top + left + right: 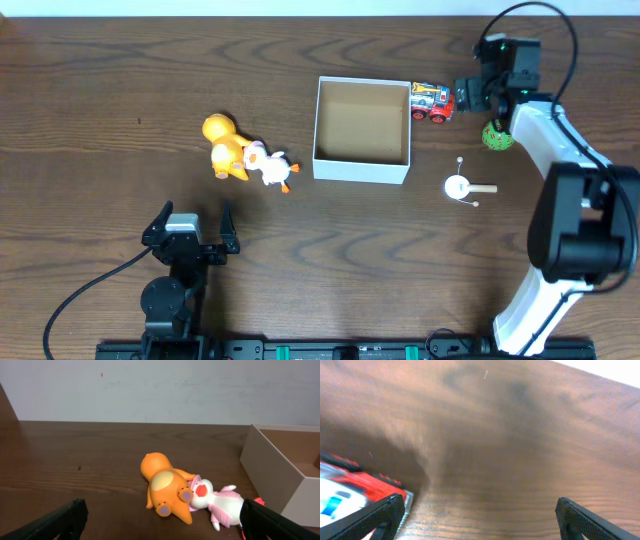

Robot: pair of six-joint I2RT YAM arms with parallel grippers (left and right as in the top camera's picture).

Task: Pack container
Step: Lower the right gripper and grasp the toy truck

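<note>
Your right end effector (pixel 479 510), spread open and empty, hovers just right of the container's (pixel 360 172) far-right corner. The red toy car (pixel 431 102) lies between them, long axis running from container toward end effector. The container stands open-topped on the bench (pixel 100 90). Your left end effector (pixel 192 224), likewise open, sits well off its near-left corner.

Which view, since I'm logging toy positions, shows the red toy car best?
Overhead: the whole red toy car shows beside the container. Right wrist catches only a blurred end; left wrist shows none.
</note>
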